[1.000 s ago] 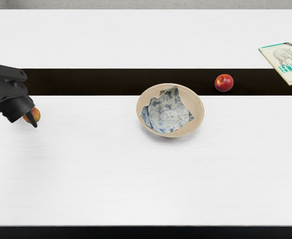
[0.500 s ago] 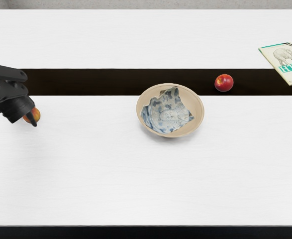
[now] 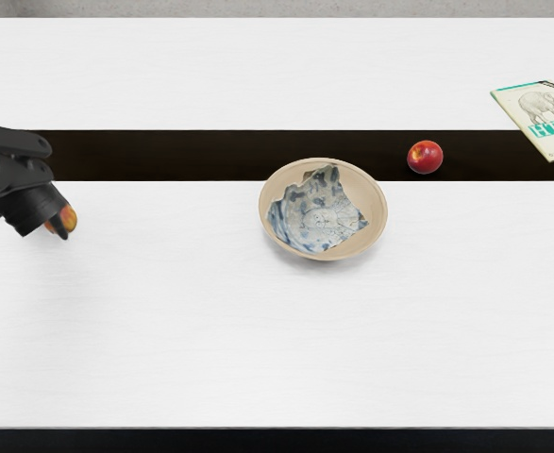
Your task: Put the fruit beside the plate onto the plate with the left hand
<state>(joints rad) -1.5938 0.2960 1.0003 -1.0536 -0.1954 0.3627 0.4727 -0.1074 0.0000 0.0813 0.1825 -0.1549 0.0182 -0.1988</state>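
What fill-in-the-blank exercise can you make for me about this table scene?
1. The red apple lies on the dark strip, to the ____ of the plate.
2. The plate holds ____ fruit.
3. The small orange fruit is partly hidden by the ____ hand.

Missing words: right; no; left.

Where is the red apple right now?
Head view, right of centre: the red apple sits on the dark strip, just right of the plate and left of the book.
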